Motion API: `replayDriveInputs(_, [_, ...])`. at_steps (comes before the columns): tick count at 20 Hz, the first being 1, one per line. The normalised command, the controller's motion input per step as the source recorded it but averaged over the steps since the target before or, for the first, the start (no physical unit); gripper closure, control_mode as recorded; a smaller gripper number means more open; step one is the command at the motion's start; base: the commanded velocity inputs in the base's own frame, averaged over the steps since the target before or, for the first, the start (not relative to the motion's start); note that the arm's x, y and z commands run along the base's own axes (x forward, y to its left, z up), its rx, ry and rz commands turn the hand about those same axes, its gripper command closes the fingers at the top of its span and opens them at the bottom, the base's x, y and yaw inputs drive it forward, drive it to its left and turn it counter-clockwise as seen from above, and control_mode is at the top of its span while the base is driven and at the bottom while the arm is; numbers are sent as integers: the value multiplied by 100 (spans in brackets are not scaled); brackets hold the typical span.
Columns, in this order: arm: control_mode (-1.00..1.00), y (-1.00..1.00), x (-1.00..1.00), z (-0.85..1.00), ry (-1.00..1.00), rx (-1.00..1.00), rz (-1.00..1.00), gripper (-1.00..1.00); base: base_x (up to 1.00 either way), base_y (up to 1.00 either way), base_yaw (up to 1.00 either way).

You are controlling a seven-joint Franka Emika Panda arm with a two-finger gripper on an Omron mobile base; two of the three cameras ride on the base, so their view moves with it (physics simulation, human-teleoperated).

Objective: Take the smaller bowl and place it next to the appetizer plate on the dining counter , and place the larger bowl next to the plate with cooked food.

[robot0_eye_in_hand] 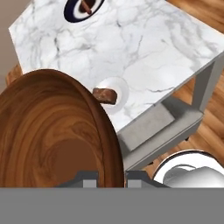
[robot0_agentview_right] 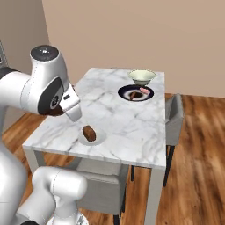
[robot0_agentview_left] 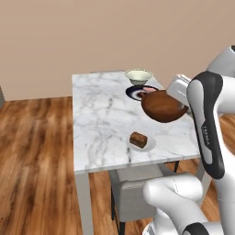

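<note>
A: Where's the smaller bowl (robot0_agentview_left: 161, 106) right now?

B: Up in the air, held over the 3 o'clock edge of the dining counter (robot0_agentview_left: 105, 124) in the left base view. The pincer (robot0_eye_in_hand: 111, 177) is clamped narrow on its rim; in the hand view the rim runs right between the two finger tips, and the reddish-brown inside faces the camera.

A: So the bowl is tipped?

B: Yes, tilted on its side rather than level. Holding it by the rim likely causes that. It's empty, so nothing can spill.

A: And where should it go?

B: Beside the appetizer plate (robot0_agentview_left: 141, 143), which sits near the 6 o'clock edge of the counter and carries one brown block of food (robot0_agentview_left: 138, 139). The bowl hangs at roughly 1 o'clock from that plate, apart from it and not yet set down.

A: What about the other pair?

B: The larger bowl (robot0_agentview_left: 138, 75) stands upright at the far 12 o'clock end, just beside the plate with cooked food (robot0_agentview_right: 136, 93), at that plate's 12 o'clock. I'd judge that half finished. That bowl looks empty; the dark plate holds pink and red-brown pieces.

A: Any risk?

B: Lowering a tilted bowl; it may rock or nudge the little white plate.
</note>
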Motion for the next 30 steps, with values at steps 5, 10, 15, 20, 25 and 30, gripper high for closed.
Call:
replayDriveInputs(5, [-100,-42,16,-45,-4,0,-8,100,0,0,0])
replayDriveInputs(10, [-100,-46,26,-47,-6,0,-8,100,0,0,0])
replayDriveInputs(15, [-100,-52,19,-42,-4,0,-8,100,0,0,0])
replayDriveInputs(20, [-100,-37,2,-22,0,0,-10,100,0,0,0])
replayDriveInputs(25, [-100,-39,0,-16,1,4,-7,100,0,0,0])
replayDriveInputs(30, [-100,-26,6,-16,10,2,-1,100,0,0,0])
